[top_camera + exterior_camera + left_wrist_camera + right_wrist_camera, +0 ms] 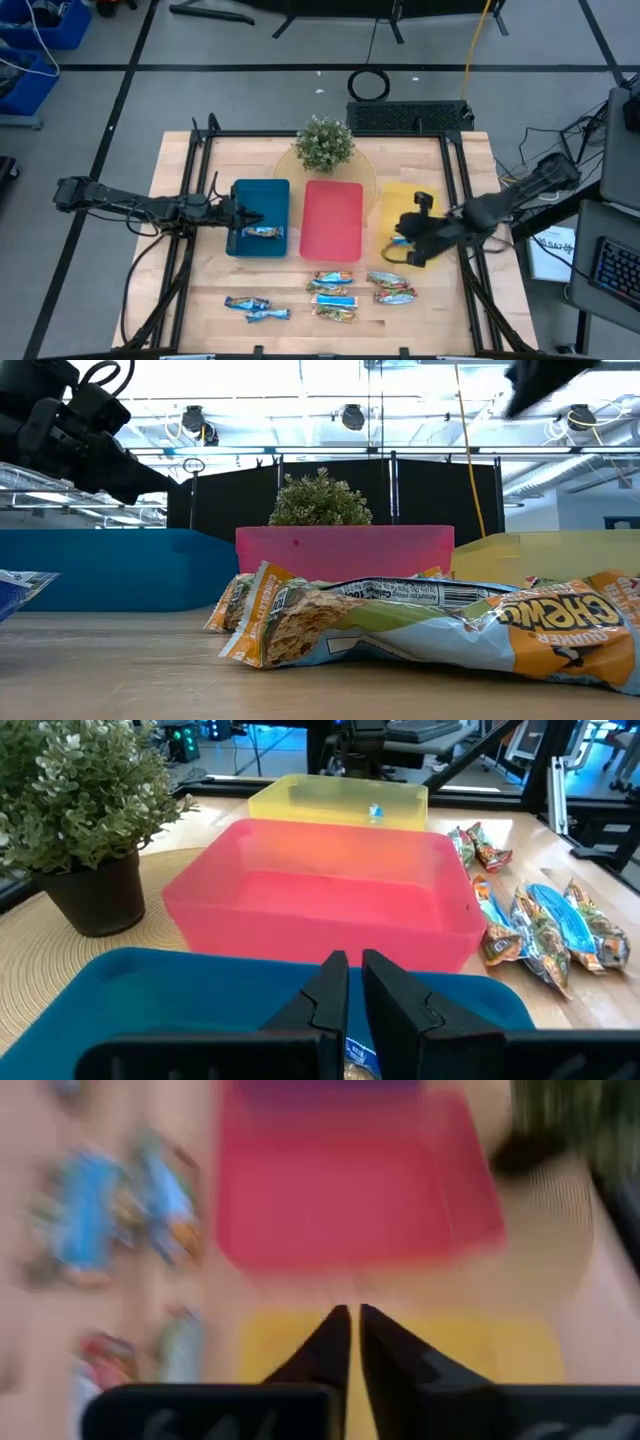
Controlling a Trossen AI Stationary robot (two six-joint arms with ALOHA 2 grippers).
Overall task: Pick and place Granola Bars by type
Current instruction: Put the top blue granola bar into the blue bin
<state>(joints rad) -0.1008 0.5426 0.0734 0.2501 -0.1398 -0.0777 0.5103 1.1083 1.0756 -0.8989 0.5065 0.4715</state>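
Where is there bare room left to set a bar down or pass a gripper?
The red tray is bare. So is the wood left of the blue tray and the table's front left corner. It is crowded in front of the red tray, where the loose granola bars cluster.

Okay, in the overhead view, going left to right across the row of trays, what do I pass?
Left gripper over the blue tray's edge → blue tray, one granola bar in it → red tray → yellow tray → right gripper over the yellow tray's near end.
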